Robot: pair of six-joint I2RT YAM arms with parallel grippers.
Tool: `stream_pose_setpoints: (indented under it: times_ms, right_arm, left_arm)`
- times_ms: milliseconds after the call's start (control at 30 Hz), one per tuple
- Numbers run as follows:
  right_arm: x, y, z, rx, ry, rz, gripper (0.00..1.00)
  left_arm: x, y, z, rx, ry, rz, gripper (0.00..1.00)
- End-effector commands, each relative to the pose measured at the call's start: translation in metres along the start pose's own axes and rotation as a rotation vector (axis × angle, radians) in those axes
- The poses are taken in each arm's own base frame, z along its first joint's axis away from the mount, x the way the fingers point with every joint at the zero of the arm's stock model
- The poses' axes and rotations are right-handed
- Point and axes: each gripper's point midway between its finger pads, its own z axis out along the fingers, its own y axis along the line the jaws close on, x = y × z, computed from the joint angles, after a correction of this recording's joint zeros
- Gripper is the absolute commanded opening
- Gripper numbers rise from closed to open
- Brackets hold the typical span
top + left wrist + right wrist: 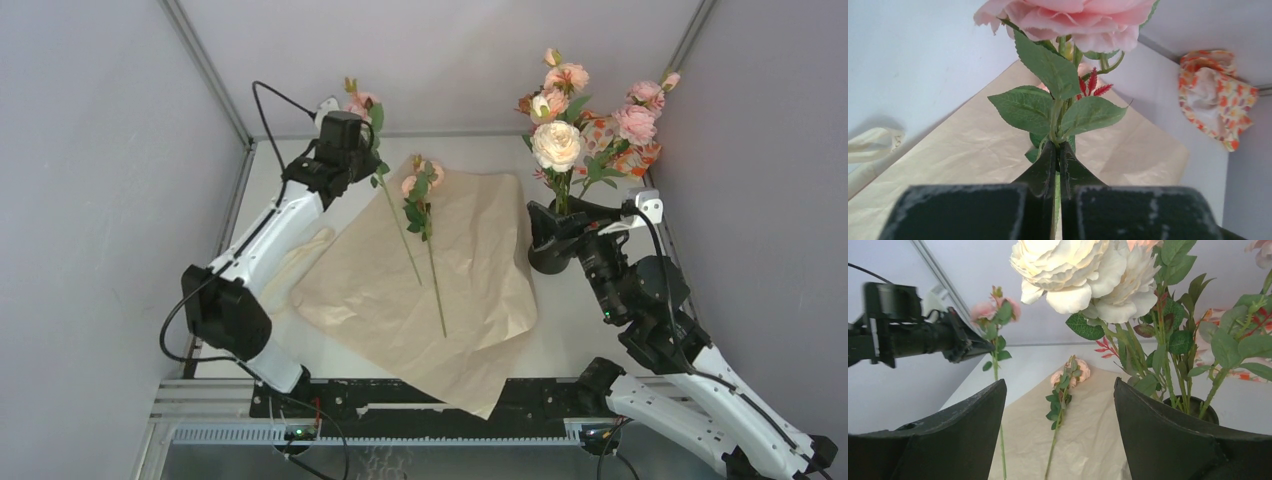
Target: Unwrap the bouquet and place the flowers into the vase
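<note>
The left gripper [1058, 152] was clamped on the stem of a pink rose [1068, 17], holding it roughly upright over the left part of the flattened kraft paper [470, 270]. Another rose [424, 205] lay on that paper (bloom toward the back wall). The right gripper [1059, 385] stood wide open, gripping nothing, just beside the dark vase [545, 262], which held cream and pink flowers [556, 145] before a floral-print cloth [1215, 95]

paper [420, 270]: in the middle
one flower [425, 215]: on the paper
vase [548, 255]: right of the paper, flowers [557, 145] in it
cloth [640, 155]: far right, behind the vase
ribbon [300, 255]: left of the paper
</note>
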Motion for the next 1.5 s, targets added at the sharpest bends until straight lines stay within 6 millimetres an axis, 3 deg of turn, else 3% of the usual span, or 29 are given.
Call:
stream_pose_setpoints:
  times_ms: [0, 233, 367, 500, 733, 833, 1200, 1467]
  right_arm:
    - [-0.017, 0.005, -0.007, -0.016, -0.027, 0.055, 0.87]
    - [-0.033, -0.010, -0.022, 0.033, -0.081, 0.082, 0.88]
    - [-0.041, -0.020, -0.035, 0.056, -0.105, 0.113, 0.91]
    - [-0.040, -0.028, -0.047, 0.072, -0.101, 0.129, 0.91]
    - [-0.038, -0.042, -0.066, 0.098, -0.096, 0.156, 0.90]
    - [-0.042, -0.047, -0.074, 0.105, -0.115, 0.167, 0.90]
    - [-0.055, -0.070, -0.101, 0.153, -0.180, 0.175, 0.90]
    - [-0.060, -0.077, -0.112, 0.165, -0.201, 0.182, 0.90]
  left_arm:
    - [-0.052, -0.028, -0.064, 0.147, -0.173, 0.019, 0.00]
    - [-0.097, -0.082, -0.199, 0.410, -0.466, 0.107, 0.00]
    - [-0.113, -0.112, -0.260, 0.583, -0.562, 0.117, 0.00]
    - [-0.114, -0.149, -0.315, 0.781, -0.674, 0.164, 0.00]
    - [-0.092, -0.206, -0.403, 1.128, -0.824, 0.237, 0.00]
    - [-0.083, -0.228, -0.420, 1.255, -0.804, 0.222, 0.00]
    - [-0.054, -0.291, -0.437, 1.538, -0.661, 0.135, 0.00]
    - [-0.049, -0.341, -0.421, 1.567, -0.624, 0.070, 0.00]
